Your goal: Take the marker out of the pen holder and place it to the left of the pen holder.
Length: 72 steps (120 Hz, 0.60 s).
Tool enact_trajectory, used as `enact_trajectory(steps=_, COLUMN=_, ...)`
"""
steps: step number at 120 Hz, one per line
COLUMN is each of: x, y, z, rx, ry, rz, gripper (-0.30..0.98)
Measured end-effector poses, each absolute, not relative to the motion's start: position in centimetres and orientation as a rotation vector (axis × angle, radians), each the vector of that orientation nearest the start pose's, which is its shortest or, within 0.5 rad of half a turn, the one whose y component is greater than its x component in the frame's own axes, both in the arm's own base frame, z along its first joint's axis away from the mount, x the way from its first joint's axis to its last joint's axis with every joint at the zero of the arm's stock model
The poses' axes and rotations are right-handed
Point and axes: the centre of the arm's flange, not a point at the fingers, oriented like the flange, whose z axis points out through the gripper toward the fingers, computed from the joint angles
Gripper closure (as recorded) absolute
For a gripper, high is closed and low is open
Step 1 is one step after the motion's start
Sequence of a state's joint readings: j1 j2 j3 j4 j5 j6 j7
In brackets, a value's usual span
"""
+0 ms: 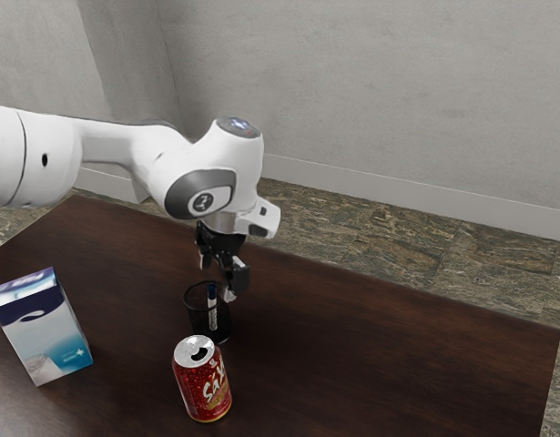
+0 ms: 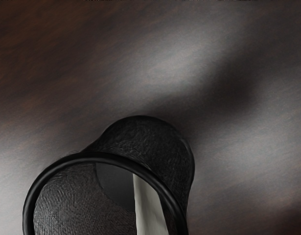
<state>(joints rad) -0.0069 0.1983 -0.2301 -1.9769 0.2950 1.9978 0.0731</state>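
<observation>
Hovered with black two-finger gripper [image 1: 218,279] spread, just above the slim white, blue-topped marker [image 1: 212,315], near-upright inside the round black mesh pen holder [image 1: 197,320].

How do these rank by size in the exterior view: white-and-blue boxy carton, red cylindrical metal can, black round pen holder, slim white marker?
Carton
Can
Pen holder
Marker
Apparent size only: can sits nearer the camera than holder.

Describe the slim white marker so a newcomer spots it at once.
On the dark brown wooden table, find the round black mesh pen holder beside the red metal soda can. The marker, dark blue at its top, stands inside it; the can and boxy blue-and-white carton stand outside.
</observation>
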Motion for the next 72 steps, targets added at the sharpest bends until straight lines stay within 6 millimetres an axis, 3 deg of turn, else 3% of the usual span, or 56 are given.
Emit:
enact_trajectory(steps=20, x=57.2, y=-11.3, z=34.3, rx=-2.849, ry=0.638, rz=0.217, gripper=0.00)
enact_trajectory(steps=56, x=56.5, y=-10.8, z=34.1, rx=-2.851, ry=0.602, rz=0.222, gripper=0.00)
enact_trajectory(steps=72, x=55.9, y=-10.7, z=34.5, rx=-2.846, ry=0.593, rz=0.224, gripper=0.10)
